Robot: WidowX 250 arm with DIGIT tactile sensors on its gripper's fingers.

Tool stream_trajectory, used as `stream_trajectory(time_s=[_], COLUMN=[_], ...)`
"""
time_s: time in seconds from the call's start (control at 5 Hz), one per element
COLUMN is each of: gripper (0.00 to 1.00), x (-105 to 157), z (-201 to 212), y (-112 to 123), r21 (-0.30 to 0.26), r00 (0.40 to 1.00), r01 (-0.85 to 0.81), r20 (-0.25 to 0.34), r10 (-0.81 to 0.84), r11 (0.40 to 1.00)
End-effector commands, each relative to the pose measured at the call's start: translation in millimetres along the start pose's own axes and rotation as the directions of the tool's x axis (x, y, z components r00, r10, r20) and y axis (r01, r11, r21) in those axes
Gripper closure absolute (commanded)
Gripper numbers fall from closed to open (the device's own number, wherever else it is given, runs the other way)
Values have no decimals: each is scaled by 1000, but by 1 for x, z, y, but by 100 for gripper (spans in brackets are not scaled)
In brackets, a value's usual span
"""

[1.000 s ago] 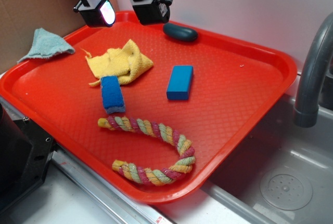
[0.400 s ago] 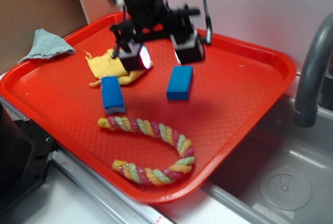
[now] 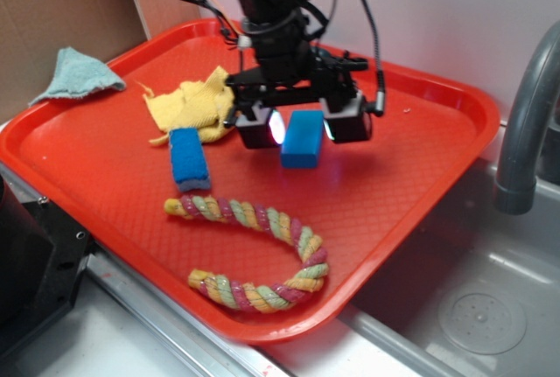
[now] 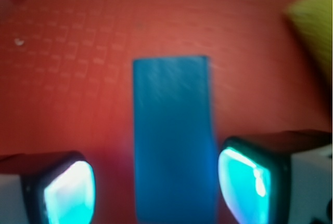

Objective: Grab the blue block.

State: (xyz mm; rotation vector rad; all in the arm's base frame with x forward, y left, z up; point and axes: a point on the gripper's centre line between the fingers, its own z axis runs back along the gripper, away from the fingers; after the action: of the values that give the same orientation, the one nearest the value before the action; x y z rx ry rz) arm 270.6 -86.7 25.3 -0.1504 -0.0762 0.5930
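Note:
The blue block (image 3: 303, 139) lies flat on the red tray (image 3: 411, 167), near its middle. It also shows in the wrist view (image 4: 174, 135), running lengthwise between the two glowing pads (image 4: 70, 193). My gripper (image 3: 303, 125) is open and sits low over the block, one finger on each long side. A gap shows between each pad and the block. The block's far end shows in the exterior view.
A rough blue sponge (image 3: 189, 158) lies left of the block. A yellow cloth (image 3: 188, 104) is behind it. A coloured rope (image 3: 258, 250) curls at the tray's front. A teal cloth (image 3: 77, 74) lies at the far left. A grey faucet (image 3: 525, 123) and sink stand right.
The gripper has moved forward, to the right and down, from the tray's back edge to straddle the blue block. The block has not moved.

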Motion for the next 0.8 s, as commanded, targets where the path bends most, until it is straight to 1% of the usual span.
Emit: stream_trajectory(time_s=[0.0,0.2,0.4,0.6], gripper=[100,100,100,100], x=[8,3,-7,-17], z=[4,38,90,140], y=[3,3,8,14], r21=[171,153,123,131], r00=[998,994,976,945], r01=[52,110,218,318], r20=[-28,-34,-4,35], r10=[-48,-106,-219,-325], r11=[984,982,968,939])
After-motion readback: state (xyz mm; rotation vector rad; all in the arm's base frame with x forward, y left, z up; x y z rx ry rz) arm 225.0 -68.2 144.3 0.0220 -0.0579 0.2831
